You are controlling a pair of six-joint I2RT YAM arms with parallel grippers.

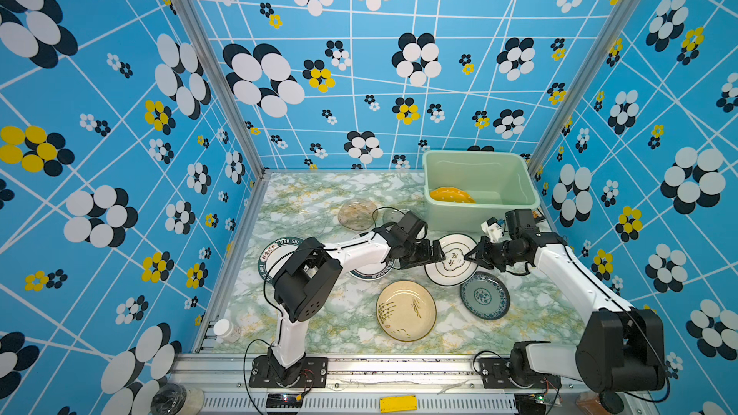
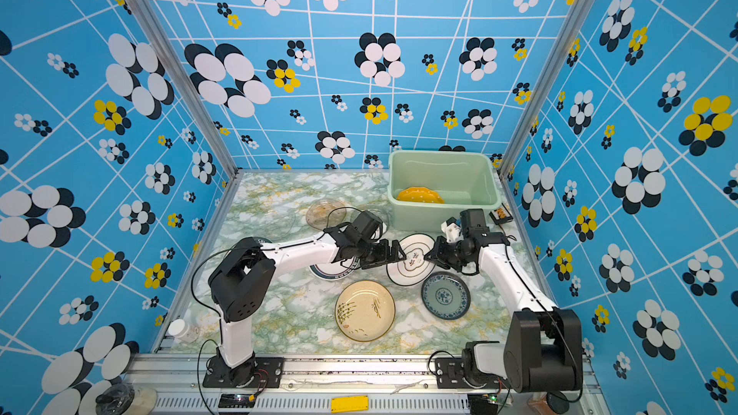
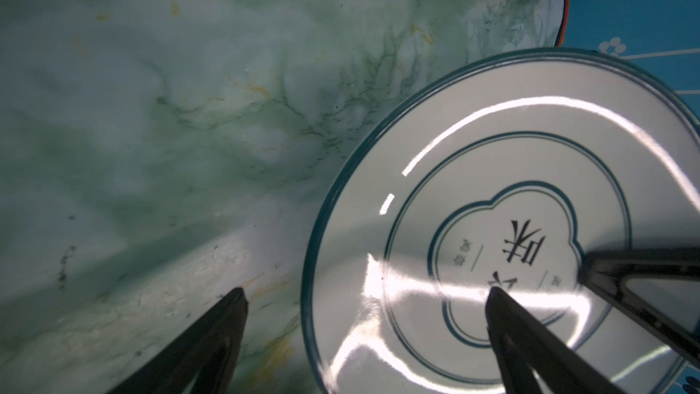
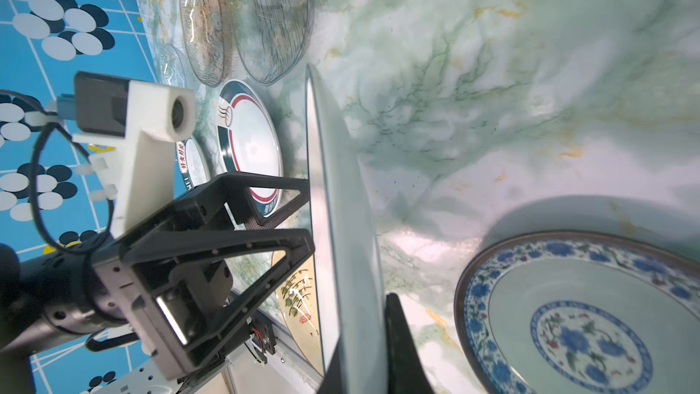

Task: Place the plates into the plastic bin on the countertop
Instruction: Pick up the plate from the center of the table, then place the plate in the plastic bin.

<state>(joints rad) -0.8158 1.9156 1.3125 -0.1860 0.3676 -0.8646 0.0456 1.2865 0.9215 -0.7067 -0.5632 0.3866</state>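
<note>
A white dark-rimmed plate (image 1: 450, 263) (image 2: 413, 261) is held up above the counter between both arms. My right gripper (image 1: 472, 260) (image 4: 360, 335) is shut on its right rim, and the plate (image 4: 341, 202) shows edge-on in the right wrist view. My left gripper (image 1: 439, 255) (image 3: 365, 291) is open at the plate's left edge, one finger above the plate (image 3: 492, 183) and one over the countertop (image 3: 189, 126). The plastic bin (image 1: 459, 217) (image 2: 439, 152) stands at the back right and holds a yellow dotted plate (image 1: 451, 195).
On the countertop (image 1: 343, 321) lie a cream plate (image 1: 405, 310), a blue-white plate (image 1: 484, 295) (image 4: 568, 316), an amber glass plate (image 1: 356, 213), a grey glass plate (image 4: 272, 20) and two more white plates (image 1: 275, 251) (image 1: 371, 272). A white bottle (image 1: 225, 329) sits front left.
</note>
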